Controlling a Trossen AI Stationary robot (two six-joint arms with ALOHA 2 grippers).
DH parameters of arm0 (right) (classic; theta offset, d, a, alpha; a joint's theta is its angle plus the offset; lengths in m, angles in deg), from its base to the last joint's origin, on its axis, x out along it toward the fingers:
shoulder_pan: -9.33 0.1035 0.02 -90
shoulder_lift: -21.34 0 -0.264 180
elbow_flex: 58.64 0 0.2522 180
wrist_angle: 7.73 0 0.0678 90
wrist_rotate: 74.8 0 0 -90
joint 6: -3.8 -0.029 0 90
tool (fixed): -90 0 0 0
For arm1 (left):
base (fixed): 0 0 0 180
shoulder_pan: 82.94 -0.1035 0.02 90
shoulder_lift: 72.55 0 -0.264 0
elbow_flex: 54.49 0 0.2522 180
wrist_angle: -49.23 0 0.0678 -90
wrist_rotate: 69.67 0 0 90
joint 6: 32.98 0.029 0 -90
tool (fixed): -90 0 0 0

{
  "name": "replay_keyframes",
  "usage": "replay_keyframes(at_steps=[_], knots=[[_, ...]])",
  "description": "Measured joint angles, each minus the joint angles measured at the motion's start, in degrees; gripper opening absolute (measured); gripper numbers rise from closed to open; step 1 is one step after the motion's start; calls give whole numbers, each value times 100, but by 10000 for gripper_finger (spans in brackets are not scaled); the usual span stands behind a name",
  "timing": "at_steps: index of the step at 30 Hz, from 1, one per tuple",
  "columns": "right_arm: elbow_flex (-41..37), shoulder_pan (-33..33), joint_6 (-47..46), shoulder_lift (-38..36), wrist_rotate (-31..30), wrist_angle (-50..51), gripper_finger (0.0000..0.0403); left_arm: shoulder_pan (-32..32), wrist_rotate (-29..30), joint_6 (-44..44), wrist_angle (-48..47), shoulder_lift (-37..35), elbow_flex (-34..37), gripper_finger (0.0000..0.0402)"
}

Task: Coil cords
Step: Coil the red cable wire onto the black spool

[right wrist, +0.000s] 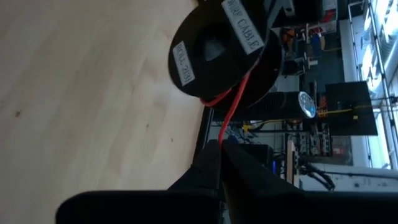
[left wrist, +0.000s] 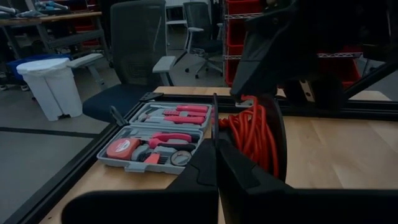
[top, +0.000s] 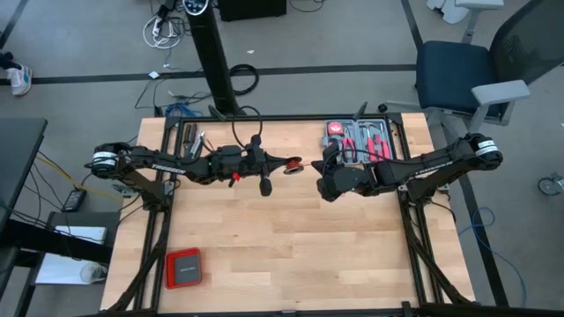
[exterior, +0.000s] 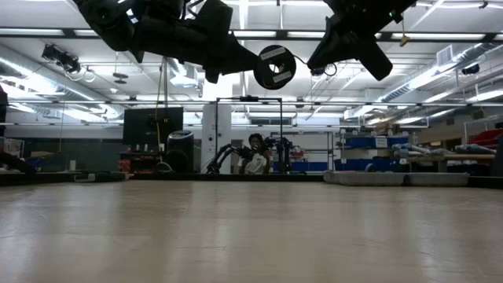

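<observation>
Fingers of the right gripper (right wrist: 219, 149) are pressed together on the red cord (right wrist: 231, 112), pinching the strand a short way out from the spool (right wrist: 221, 50). Fingers of the left gripper (left wrist: 215, 146) also look closed, edge against the spool's rim (left wrist: 281, 137), so that arm appears to carry the spool; exact contact is hidden behind the flange.

Largest to smallest:
- Tabletop (top: 291, 255): pale wood, fills centre of high view. Both arms meet over its upper middle, well above the surface in the low view.
- Tool tray (top: 357, 139): upper right of tabletop, behind the right arm. Not in play.
- Red box (top: 183, 267): lower left of tabletop, well apart from the work.
- Spool (exterior: 274, 67): black, two white labels on its face, held in the air between the two grippers, top centre of low view.
- Cord: most of it is wound on the spool, seen as red turns (left wrist: 252, 134) in the left wrist view. One short strand runs from spool to right fingers, fairly taut.

Step in hand, as judged: winding. One arm holds the spool, the other holds the free length.

Next move calls for: leading the strand round the hub under light tension, keeping it between the flanges, with the spool held steady. Too much pull could drag the spool from the left fingers; slack could let turns slip off.
</observation>
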Motion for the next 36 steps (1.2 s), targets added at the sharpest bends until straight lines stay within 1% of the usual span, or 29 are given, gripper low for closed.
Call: replay_keyframes(at_steps=[2,10,12,16,18,20,23,27,31,36], knots=[[0,0,-205,21,0,-43,4,0,0,-1,-2,0,0,0],[0,-99,-970,36,-71,300,2,0,1,-20,30,0,0,0],[-9,-161,-1204,36,-59,355,1,0,0,-162,135,0,0,0],[-127,-224,-1498,36,88,185,1,0,-77,-728,607,0,0,0],[-140,-224,-1612,70,215,54,1,0,37,-978,781,0,0,0],[-141,-223,-1747,159,212,-49,1,2,226,-1076,899,0,0,0],[-140,-223,-1868,326,122,-46,1,2,306,-1162,927,0,2,0],[-142,-230,-2423,476,-104,310,0,14,305,-1163,948,0,2,0],[-142,-233,-2942,505,-207,746,0,17,306,-1041,920,2,4,0],[-136,-245,-3438,466,-536,1134,0,17,308,-1003,883,4,4,0]])
